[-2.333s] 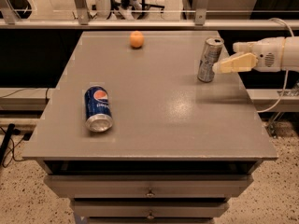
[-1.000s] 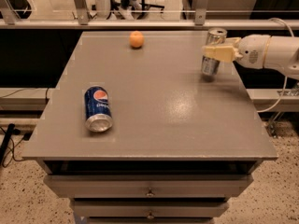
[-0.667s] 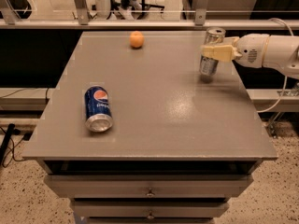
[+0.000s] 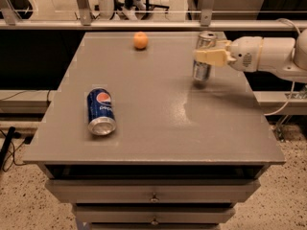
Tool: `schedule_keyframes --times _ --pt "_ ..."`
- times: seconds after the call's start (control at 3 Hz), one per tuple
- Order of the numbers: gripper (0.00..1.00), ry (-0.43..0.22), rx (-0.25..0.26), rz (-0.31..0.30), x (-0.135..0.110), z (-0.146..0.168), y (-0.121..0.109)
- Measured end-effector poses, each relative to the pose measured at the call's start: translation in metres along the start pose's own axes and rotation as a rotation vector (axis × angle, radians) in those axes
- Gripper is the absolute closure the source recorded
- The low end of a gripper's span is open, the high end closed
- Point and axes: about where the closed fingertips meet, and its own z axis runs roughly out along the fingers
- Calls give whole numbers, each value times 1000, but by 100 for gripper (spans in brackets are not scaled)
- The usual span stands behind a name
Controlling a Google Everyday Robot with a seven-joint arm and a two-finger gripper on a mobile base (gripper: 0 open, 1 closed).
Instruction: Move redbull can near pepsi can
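Closed on the redbull can [image 4: 201,74] at the worktop's [image 4: 158,133] two o'clock, the jaws of the gripper [image 4: 207,56] have shifted it slightly toward the pepsi can [image 4: 100,111] at eight o'clock; transport is judged begun.

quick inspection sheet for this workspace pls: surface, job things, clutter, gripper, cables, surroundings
surface: grey table, drawers under its front edge
redbull can: upright, far right part of the table
pepsi can: lying on its side, near left, silver end toward the camera
clutter: one orange near the far edge
gripper: reaching in from the right, closed around the redbull can's middle
cables: white cable right of the table, dark cables on the floor at left
surroundings: metal rail behind the table
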Motion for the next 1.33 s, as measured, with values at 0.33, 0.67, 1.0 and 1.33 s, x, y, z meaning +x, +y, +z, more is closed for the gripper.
schedule_keyframes --times 0.33,0.67,1.0,1.33 --pt "100 -19 -142 -10 -6 29 64" --pt "100 -88 -268 -17 -20 51 130" --pt "100 -161 -372 -39 -28 69 182" --pt "100 -196 -443 -93 -23 88 210"
